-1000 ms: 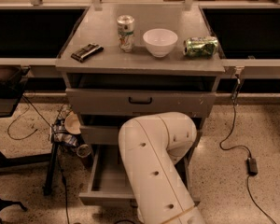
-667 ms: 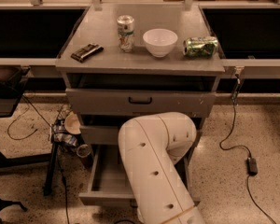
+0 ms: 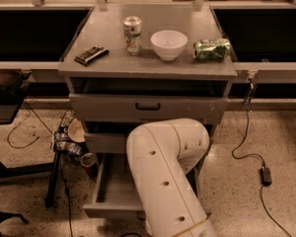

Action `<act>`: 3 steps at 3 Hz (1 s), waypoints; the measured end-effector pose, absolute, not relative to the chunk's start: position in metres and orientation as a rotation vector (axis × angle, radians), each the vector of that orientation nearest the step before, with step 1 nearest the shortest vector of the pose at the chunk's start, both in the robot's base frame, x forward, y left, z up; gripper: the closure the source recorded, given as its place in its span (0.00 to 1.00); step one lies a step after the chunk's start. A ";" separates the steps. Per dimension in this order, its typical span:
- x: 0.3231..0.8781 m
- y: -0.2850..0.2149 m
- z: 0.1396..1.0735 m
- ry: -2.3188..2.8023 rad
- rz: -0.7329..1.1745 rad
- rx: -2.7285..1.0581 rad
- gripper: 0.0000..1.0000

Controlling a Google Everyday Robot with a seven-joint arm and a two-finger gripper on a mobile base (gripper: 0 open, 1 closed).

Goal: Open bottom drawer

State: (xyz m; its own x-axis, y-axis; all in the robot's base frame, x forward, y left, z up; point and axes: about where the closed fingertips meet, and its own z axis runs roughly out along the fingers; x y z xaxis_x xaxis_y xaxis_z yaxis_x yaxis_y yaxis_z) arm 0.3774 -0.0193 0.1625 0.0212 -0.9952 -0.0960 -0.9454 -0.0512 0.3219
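The bottom drawer of the grey cabinet stands pulled out toward me, its plain grey inside showing and its front panel at the lower edge. Its handle is hidden. My white arm reaches down over the drawer's right half. My gripper is outside the picture. The middle drawer and the wide top drawer with a black handle are pushed in.
On the cabinet top are an upright can, a white bowl, a green can lying down and a black flat object. Clutter and cables lie left of the drawer; a power adaptor lies at right.
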 end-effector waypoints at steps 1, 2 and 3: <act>0.381 -0.019 0.163 -2.038 -0.426 2.128 0.00; 0.381 -0.019 0.166 -2.048 -0.418 2.136 0.00; 0.379 -0.021 0.178 -2.081 -0.391 2.161 0.00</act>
State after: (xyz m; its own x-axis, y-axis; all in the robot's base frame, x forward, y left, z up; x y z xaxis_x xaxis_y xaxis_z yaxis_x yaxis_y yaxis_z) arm 0.3791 -0.0205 0.1776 0.0233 -0.9943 -0.1041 -0.9644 -0.0498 0.2599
